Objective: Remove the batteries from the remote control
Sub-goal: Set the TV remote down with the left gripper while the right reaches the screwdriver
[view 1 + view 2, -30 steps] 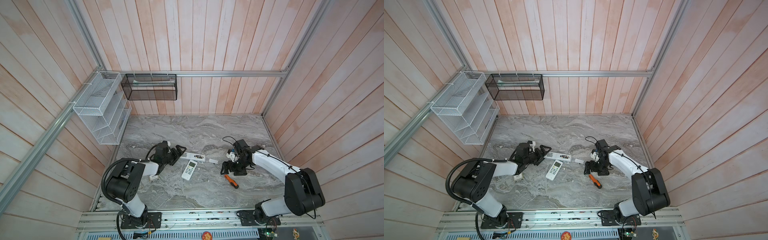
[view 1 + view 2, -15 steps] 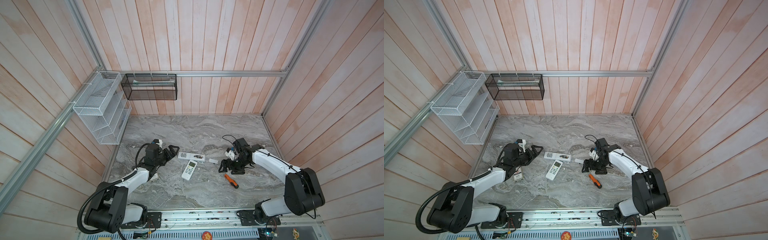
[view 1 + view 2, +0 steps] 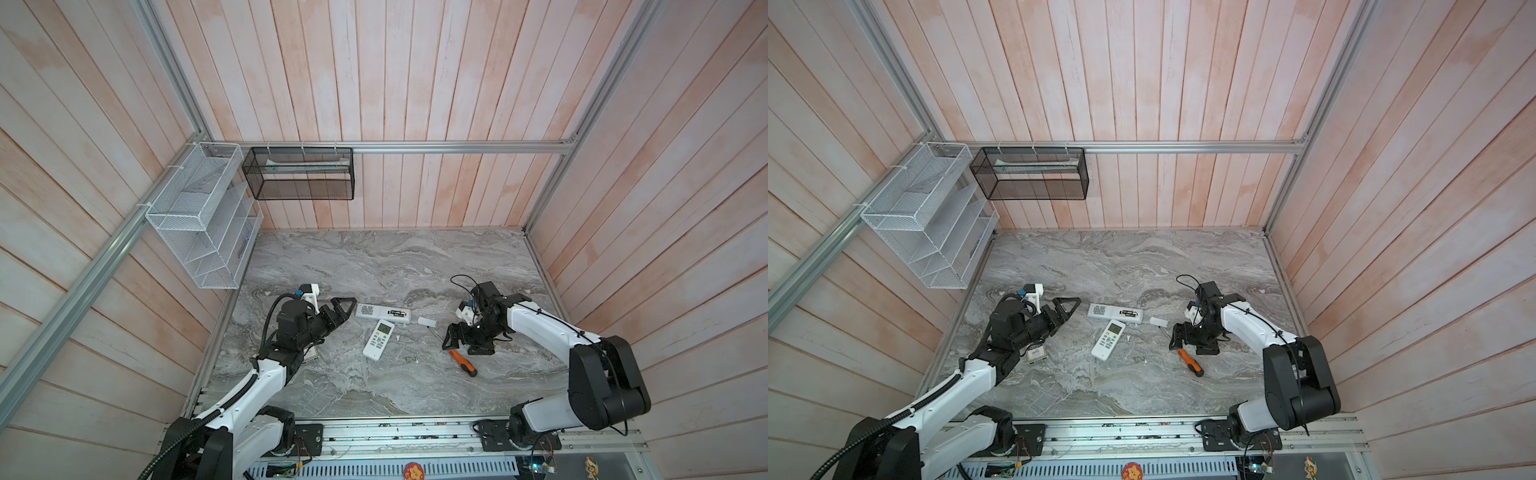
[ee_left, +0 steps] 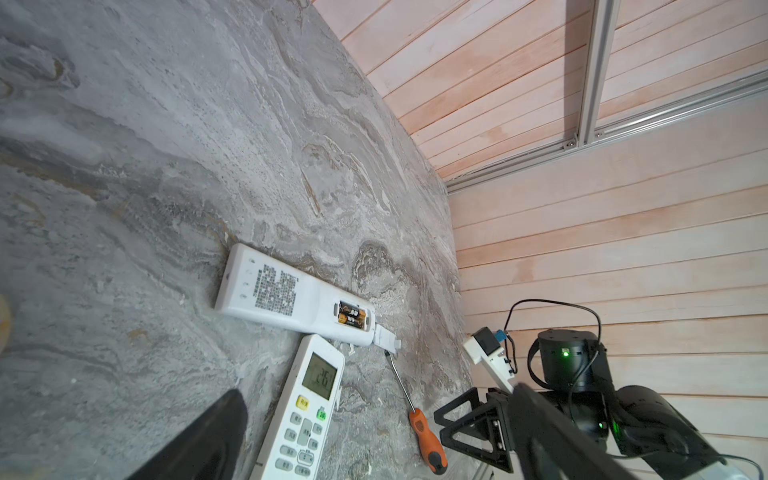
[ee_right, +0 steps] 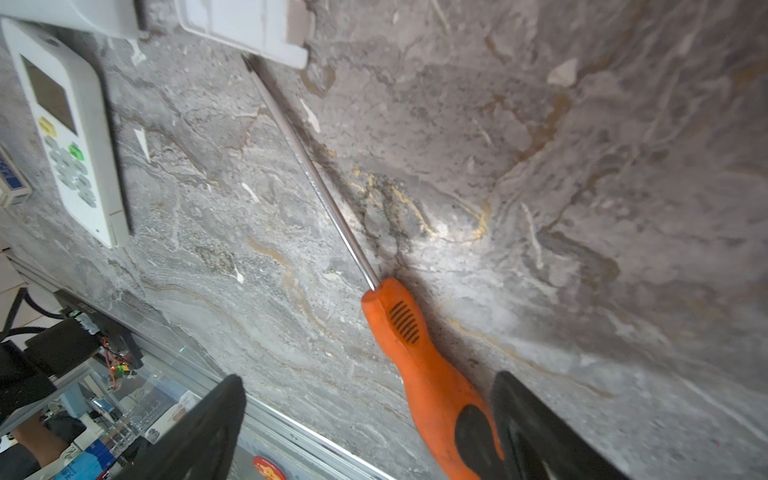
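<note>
Your left wrist view shows the batteries (image 4: 352, 315) plainly: two, side by side in the open bay of the face-down remote (image 4: 274, 291). In both top views they are only a dark patch there. Those views place your left gripper (image 3: 350, 309), jaws spread and empty, just beside that remote's other end. Your right gripper (image 5: 368, 376) is spread too. Its wrist view shows the orange screwdriver (image 5: 419, 365) handle lying between the fingers, with the shaft tip at the loose white cover (image 5: 249, 20).
</note>
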Motion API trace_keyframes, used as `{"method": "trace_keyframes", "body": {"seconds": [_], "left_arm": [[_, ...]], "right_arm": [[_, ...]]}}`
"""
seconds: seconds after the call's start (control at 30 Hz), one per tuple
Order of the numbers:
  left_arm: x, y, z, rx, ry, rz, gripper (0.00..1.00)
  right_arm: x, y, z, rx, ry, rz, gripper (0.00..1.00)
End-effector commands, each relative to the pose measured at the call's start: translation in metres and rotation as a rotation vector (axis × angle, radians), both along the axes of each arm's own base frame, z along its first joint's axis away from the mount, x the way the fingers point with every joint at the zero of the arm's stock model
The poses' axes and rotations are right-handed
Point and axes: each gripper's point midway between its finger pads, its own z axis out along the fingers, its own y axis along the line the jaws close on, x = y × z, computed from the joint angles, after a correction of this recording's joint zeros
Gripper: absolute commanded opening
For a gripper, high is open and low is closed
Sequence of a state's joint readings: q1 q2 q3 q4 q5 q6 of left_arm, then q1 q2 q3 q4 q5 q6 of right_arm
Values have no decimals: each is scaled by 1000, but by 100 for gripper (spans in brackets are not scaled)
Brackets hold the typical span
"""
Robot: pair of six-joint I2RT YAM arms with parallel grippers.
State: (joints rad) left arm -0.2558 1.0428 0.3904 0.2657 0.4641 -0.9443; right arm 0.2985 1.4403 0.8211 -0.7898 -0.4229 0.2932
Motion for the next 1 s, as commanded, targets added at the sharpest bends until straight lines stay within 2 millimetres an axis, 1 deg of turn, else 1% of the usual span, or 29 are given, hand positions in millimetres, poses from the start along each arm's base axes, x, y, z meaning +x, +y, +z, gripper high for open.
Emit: {"method": "trace_keyframes", "body": {"seconds": [0.0,0.17,0.27,0.33,0.4,0.57,0.73,0.93,0.97], "left_arm": [[-2,-6,-1,-60,26,-24,100],[1,-12,-8,-90,78,-45,100],[-1,-11,-11,-104,102,-29,100],[-3,-8,-13,-110,112,-12,100],[-5,-7,-14,-115,116,-3,100],[-5,-12,-11,-120,129,-33,100],[-8,-13,-11,-118,138,-45,100],[-10,-14,-17,-118,158,-58,100],[-10,-15,-17,-118,158,-61,100]], "right_arm": [[3,-8,0,-36,-48,-27,92],[1,-7,-4,-43,-38,-18,91],[-1,-4,-8,-51,-28,-8,90],[-6,3,-9,-48,-26,12,89],[-13,16,-12,-42,-23,42,89],[-28,29,-19,-60,-19,43,86],[-40,32,-23,-90,-23,36,83],[-51,34,-35,-202,-44,56,78],[-52,34,-36,-220,-51,60,76]]}}
